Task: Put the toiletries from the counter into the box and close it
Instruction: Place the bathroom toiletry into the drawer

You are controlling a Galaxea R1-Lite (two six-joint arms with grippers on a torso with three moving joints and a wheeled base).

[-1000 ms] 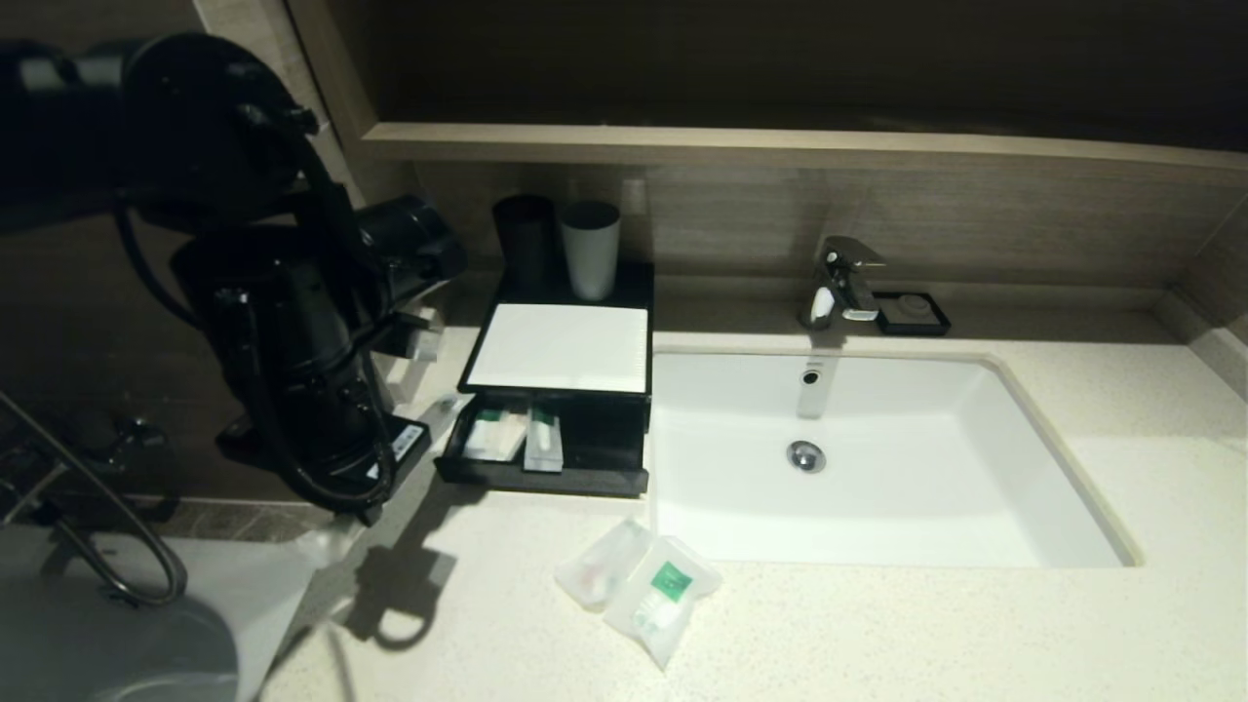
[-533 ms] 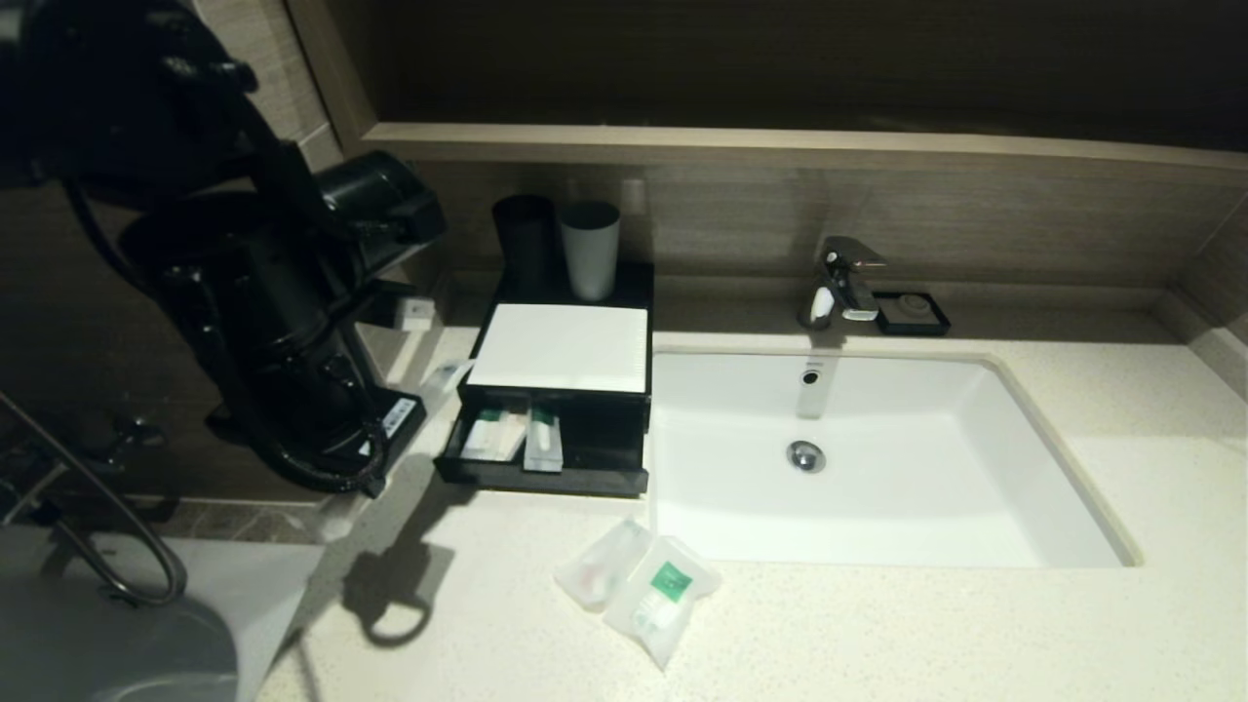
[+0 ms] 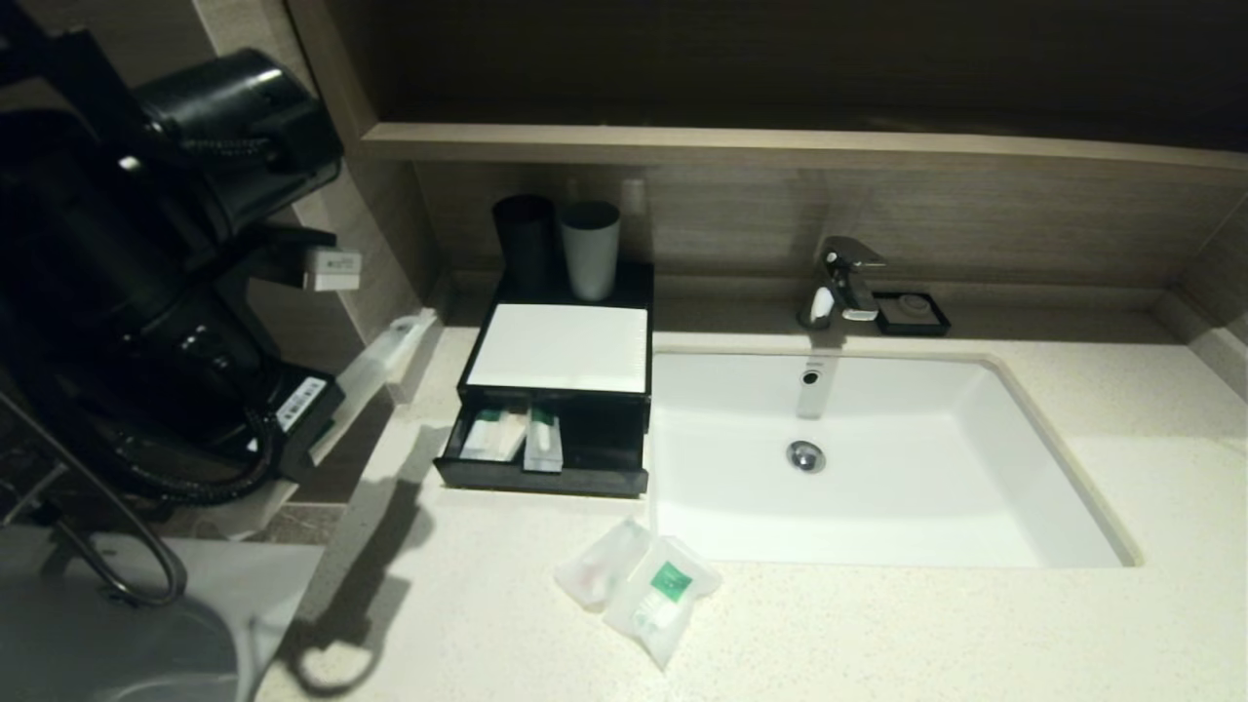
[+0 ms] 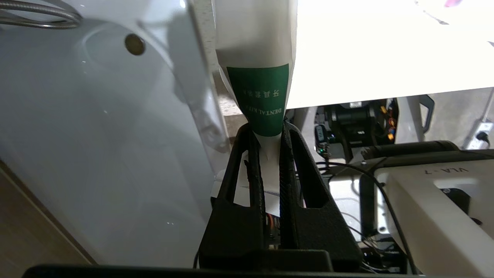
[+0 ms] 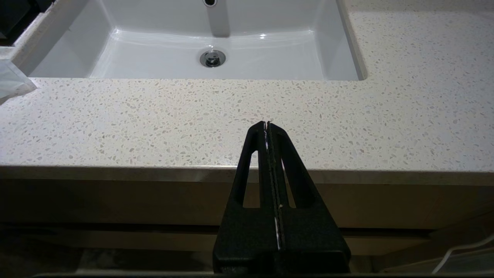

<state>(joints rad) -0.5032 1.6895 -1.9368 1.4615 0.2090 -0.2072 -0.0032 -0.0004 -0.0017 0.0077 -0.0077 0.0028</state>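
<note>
**Carrying the toothbrush pack toward the box**

Holding the toothbrush pack (image 4: 257,83) by its labelled end, my left gripper (image 4: 270,141) had its fingers clamped on the thin film, the rest of the pack sticking out ahead of them. In the head view the pack (image 3: 385,353) hung in the air off the left edge of the surface (image 3: 877,624), left of the box (image 3: 561,346) and not touching it. I judged it light and limp, with only the brush inside giving any stiffness, so the free end would sag and swing; the film looked slick, and a grip so near one end left little margin against slipping.

The drawer (image 3: 546,473) stood pulled out at the front, with two packets already lying in its left part and bare room to their right. The plain sachet (image 3: 603,564) and the green-labelled sachet (image 3: 663,595) lay touching each other on the surface in front of the sink (image 3: 877,458), near the front edge. They looked just as soft and flat, best pinched at a raised edge or corner.

My right gripper (image 5: 267,125) sat parked at the front edge of the surface, fingers pressed together on nothing. The drawer's low walls, the box top overhanging its back, and the wall on the left were what I had to clear.
</note>
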